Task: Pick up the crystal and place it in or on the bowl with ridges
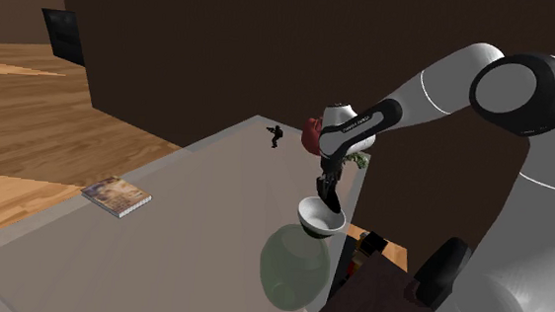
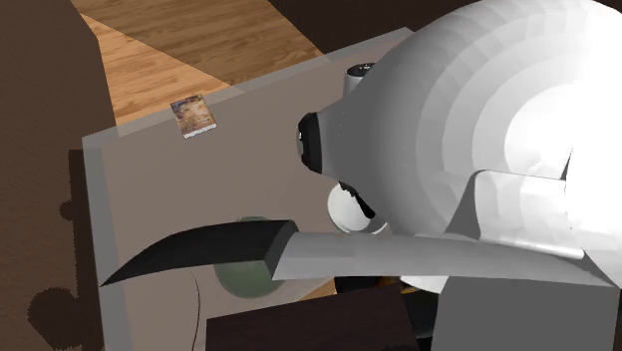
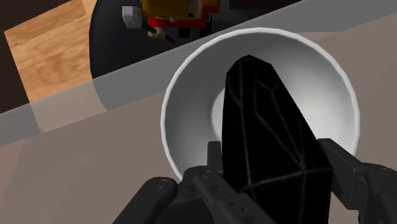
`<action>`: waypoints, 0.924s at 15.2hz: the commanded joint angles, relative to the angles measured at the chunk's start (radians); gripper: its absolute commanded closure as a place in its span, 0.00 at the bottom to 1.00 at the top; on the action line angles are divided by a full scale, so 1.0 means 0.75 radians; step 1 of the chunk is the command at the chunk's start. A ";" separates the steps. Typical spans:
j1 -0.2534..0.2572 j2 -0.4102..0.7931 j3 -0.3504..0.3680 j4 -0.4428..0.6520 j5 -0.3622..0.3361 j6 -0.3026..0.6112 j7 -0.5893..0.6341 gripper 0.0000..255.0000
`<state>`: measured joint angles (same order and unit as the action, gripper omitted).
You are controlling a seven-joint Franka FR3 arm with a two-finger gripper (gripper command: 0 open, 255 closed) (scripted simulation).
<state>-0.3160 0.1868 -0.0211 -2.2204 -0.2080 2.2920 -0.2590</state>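
Note:
A long, black, faceted crystal (image 3: 270, 133) is clasped between my two black fingers (image 3: 213, 159), pointing down into a plain white bowl (image 3: 191, 83) directly beneath it. My gripper (image 3: 273, 168) is shut on the crystal. In the shoulder view the gripper (image 1: 327, 188) hangs just above the white bowl (image 1: 321, 218), which stands near the edge of the grey table (image 1: 161, 242) beside the stand. The second exterior view has the bowl (image 2: 344, 211) peeking out from behind the arm's large white link.
A book (image 1: 116, 196) lies near the table's left edge. A dark green round object (image 1: 294, 265) sits close in front of the bowl. At the far end stand a small black figure (image 1: 276, 135) and a red object (image 1: 312, 132). Wooden floor (image 3: 44, 44) lies beyond the table edge.

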 commanded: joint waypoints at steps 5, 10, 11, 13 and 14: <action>-0.001 0.080 -0.005 -0.019 -0.017 0.099 0.021 1.00; -0.001 0.090 -0.006 -0.020 -0.019 0.110 0.024 1.00; -0.001 0.090 -0.006 -0.020 -0.019 0.110 0.024 1.00; -0.001 0.090 -0.006 -0.020 -0.019 0.110 0.024 1.00; -0.001 0.090 -0.006 -0.020 -0.019 0.110 0.024 1.00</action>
<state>-0.3165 0.2547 -0.0256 -2.2353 -0.2221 2.3744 -0.2413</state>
